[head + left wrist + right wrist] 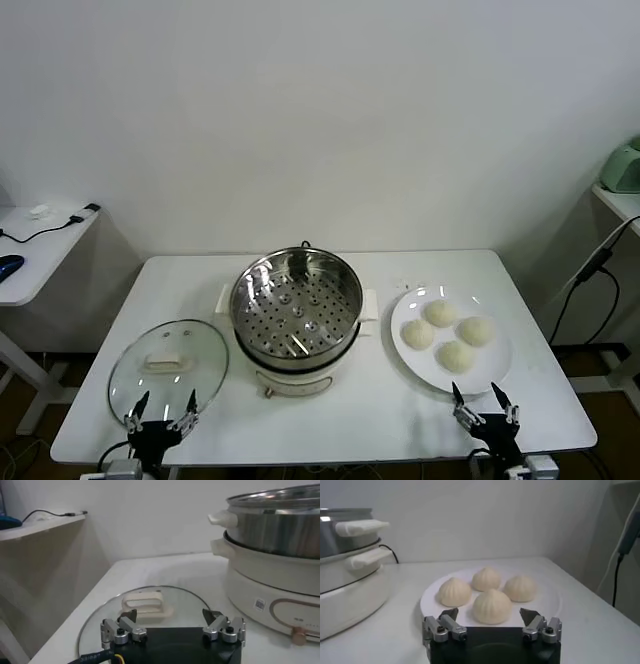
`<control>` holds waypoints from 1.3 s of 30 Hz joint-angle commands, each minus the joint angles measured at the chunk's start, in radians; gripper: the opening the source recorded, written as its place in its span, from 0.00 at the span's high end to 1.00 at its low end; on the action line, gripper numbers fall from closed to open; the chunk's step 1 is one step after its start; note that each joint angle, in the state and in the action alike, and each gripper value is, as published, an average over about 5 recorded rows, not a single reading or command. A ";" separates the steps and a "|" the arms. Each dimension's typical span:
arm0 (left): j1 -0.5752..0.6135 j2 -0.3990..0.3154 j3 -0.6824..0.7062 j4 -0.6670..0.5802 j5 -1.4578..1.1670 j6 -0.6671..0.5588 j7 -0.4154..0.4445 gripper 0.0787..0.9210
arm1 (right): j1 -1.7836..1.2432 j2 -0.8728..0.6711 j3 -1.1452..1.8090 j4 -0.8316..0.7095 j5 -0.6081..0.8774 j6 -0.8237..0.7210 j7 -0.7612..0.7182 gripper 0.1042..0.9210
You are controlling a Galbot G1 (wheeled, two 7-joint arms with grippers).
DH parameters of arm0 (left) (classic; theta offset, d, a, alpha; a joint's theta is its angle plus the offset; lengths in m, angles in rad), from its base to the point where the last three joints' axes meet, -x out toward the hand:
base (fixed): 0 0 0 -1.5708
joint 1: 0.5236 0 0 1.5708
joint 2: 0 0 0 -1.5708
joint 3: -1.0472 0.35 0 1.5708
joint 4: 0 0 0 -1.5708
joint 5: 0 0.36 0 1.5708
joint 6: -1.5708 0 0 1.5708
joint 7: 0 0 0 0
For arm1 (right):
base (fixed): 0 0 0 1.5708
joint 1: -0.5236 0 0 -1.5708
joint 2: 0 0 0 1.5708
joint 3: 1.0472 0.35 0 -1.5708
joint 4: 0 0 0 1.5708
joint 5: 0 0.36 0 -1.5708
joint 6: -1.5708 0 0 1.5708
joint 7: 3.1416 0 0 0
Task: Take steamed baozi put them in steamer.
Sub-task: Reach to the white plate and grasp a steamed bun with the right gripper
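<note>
Steamed baozi (447,334): four domed buns clustered on a white plate (500,371), right side of the desk (380,410). None in the pot yet.
Steamer (296,305): centre of desk, uncovered, perforated floor bare; just left of the plate, the two nearly touching.
Right gripper (486,405): at the near desk edge, just beside the plate's near rim. Fingers spread wide, holding nothing.
Key relation: buns lie straight ahead of the right fingers, slightly to the left; nearest bun (491,606) sits centred between them in the wrist view. Buns are round, no long axis to align with.
Nearer arm: right, clearly. Left is across the steamer from the plate.
Left gripper (161,412): near desk edge over the near rim of the glass lid (168,364). Fingers fully apart, empty. Looks idle.
Obstructions: none between right fingers and nearest bun. Neighbouring buns sit close, could get nudged. Steamer's raised wall must be cleared on the carry.
Step judged: start of first pick.
</note>
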 commanded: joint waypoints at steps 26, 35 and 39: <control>-0.014 0.024 0.010 -0.013 -0.037 -0.017 -0.001 0.12 | 1.921 -0.742 -1.592 -0.650 -0.155 -0.061 -1.147 0.12; -0.025 0.026 0.008 0.004 -0.039 -0.027 0.000 0.12 | 2.187 -0.441 -2.036 -0.895 -0.123 -0.002 -1.256 0.12; -0.032 0.026 0.006 0.008 -0.038 -0.026 0.003 0.12 | 2.100 -0.333 -1.998 -0.993 -0.112 -0.010 -1.238 0.12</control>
